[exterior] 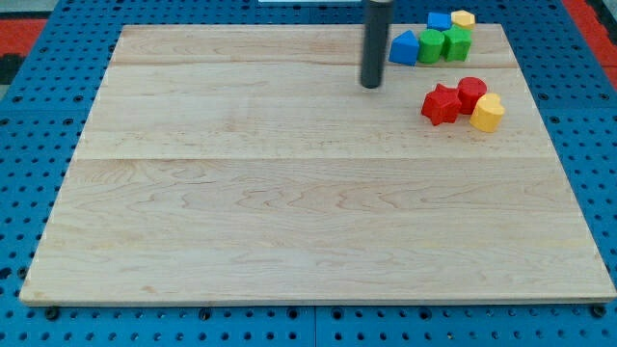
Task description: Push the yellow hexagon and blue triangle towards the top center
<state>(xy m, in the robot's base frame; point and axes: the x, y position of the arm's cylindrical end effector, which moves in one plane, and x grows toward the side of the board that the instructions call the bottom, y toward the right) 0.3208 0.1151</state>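
My tip [371, 85] rests on the wooden board [289, 193] near the view's top, right of centre. The blue triangle [404, 47] lies just to the tip's upper right, a small gap away. A yellow heart-like block [487, 112] lies further right and slightly lower, touching a red round block [471, 92]. A second yellow block [464, 18] sits at the view's top right; its shape is hexagon-like.
Two green blocks [431, 44] [458, 42] sit in a row right of the blue triangle, touching it. A blue cube [440, 20] lies above them. A red star [442, 103] lies left of the red round block. Blue pegboard [39, 145] surrounds the board.
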